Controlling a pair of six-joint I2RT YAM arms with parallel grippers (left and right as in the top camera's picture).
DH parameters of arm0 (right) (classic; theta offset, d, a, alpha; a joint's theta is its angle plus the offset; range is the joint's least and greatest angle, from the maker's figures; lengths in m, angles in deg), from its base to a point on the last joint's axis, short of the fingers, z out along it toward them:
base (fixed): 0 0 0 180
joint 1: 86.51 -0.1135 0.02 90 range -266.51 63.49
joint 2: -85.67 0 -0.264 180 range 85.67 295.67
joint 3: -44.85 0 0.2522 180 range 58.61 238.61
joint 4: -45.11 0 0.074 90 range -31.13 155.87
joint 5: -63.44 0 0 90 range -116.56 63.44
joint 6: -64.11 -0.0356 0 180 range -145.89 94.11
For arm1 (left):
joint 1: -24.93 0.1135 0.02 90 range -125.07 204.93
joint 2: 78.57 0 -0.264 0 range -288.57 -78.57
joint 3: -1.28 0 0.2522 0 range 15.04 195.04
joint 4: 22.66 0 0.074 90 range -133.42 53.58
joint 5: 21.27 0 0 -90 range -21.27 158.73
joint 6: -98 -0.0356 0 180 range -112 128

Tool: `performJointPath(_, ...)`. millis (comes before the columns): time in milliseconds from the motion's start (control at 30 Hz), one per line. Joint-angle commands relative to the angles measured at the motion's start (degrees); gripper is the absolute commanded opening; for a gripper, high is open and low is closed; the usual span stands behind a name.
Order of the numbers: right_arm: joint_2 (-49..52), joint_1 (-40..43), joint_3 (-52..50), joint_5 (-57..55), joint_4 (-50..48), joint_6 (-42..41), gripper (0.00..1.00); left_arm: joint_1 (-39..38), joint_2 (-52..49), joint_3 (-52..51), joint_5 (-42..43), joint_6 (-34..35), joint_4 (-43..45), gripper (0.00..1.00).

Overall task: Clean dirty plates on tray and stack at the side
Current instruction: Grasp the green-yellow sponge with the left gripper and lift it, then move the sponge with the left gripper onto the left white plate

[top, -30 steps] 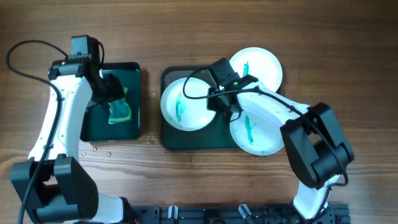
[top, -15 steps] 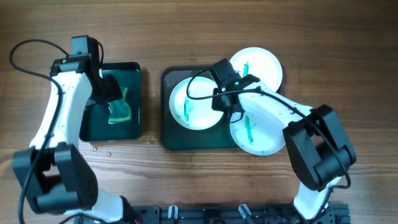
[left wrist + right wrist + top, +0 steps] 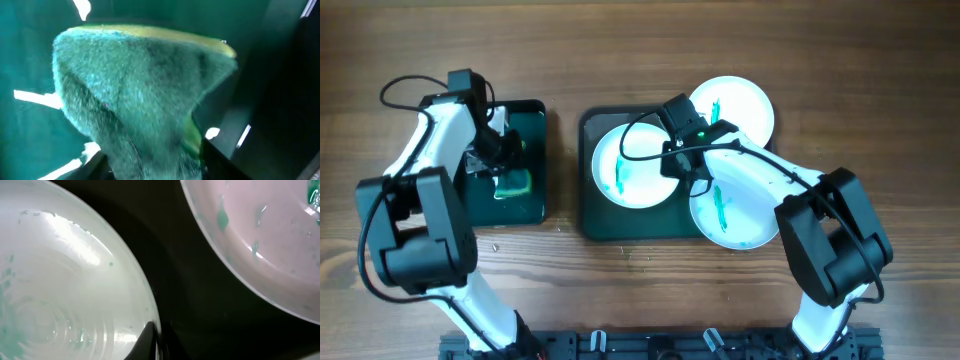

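— Wiping is judged to be the step in hand. How is the sponge [image 3: 135,100] held?
— It is seen pinched at its narrow end by the left gripper [image 3: 503,152], over the sponge tray [image 3: 485,208]. The green scrub face is turned to the wrist camera, with a yellow edge above it.
— And the plate to be cleaned?
— The left plate [image 3: 633,165] lies in the tray [image 3: 610,222], its right rim clamped by the right gripper [image 3: 682,162]. In the right wrist view one fingertip [image 3: 147,337] is laid over that rim. A green smear [image 3: 618,176] is carried on the plate's left half.
— Which way from the sponge?
— To the robot's right, across the strip of table [image 3: 563,150] between the two trays. The smear's long axis runs roughly far-to-near, a little tilted, so a stroke along that line is judged to be called for. The right arm is the nearer one to the smear, but it is taken up with steadying.
— The other plates?
— The far plate [image 3: 735,105] overhangs the tray's far right corner. The near plate [image 3: 745,230] is lapped over its right edge, partly under the right arm. Both are smeared green, and nothing is stacked at the side yet.
— Any writing?
— No brand, label or lettering can be read in any view.
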Motion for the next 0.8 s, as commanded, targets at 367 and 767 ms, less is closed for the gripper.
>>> performJointPath(367,0.0,0.3,-1.0,2.7,0.1,1.1,0.1,-0.2,3.2,4.0,0.0,3.0,-2.0,0.04)
performJointPath(767,0.0,2.0,-1.0,13.6,0.9,5.6,0.18,-6.5,13.9,5.8,6.6,7.6,-7.5,0.04)
